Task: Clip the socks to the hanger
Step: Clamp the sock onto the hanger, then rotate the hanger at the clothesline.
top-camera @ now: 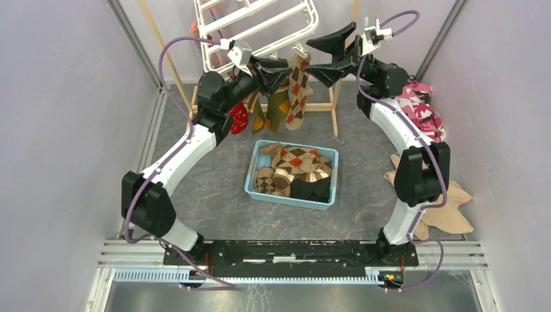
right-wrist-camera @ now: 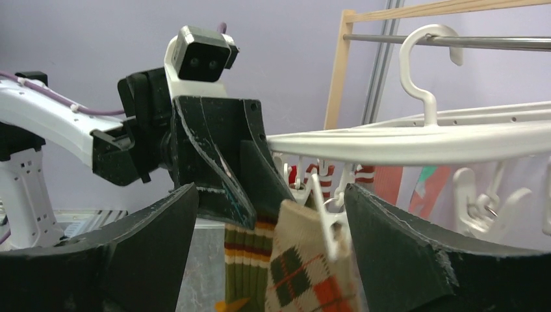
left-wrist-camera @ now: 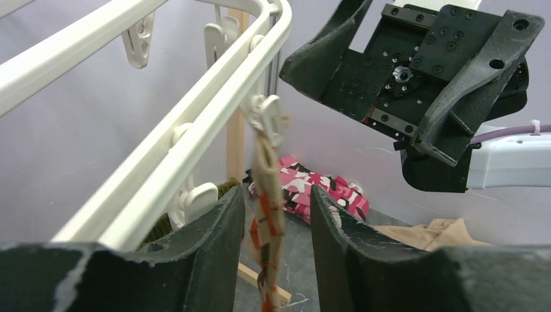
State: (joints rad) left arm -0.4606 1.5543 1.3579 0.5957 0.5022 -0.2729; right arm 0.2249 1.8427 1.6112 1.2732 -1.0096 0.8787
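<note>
- The hanger (top-camera: 260,25) sits tilted at the top centre of the overhead view. Its hook (right-wrist-camera: 421,58) is over a metal rod (right-wrist-camera: 468,43) on the wooden frame (top-camera: 335,107). Both grippers crowd its near rim.
- The left gripper (left-wrist-camera: 277,201) has its fingers apart. An argyle sock (left-wrist-camera: 265,214) hangs from a clip (left-wrist-camera: 270,120) in the gap, with a sliver of space on either side. The rim bar runs just left of the left finger.
- The right gripper (right-wrist-camera: 271,195) has its fingers spread wide and clamps nothing. The argyle sock's top and an olive striped sock (right-wrist-camera: 245,260) hang between them, beneath the rim.
- The two grippers face each other across the clipped sock, with little room between them.
- A red sock (top-camera: 238,118) hangs at the left end of the row.
- A heap of socks (top-camera: 292,166) fills the blue basket (top-camera: 286,197) in mid-frame, with bare floor around it.
- At the right edge, a pink camouflage cloth (top-camera: 422,107) lies beside the right arm, and a beige cloth (top-camera: 455,211) lies on the floor lower down.
- Grey walls close in on both sides.
</note>
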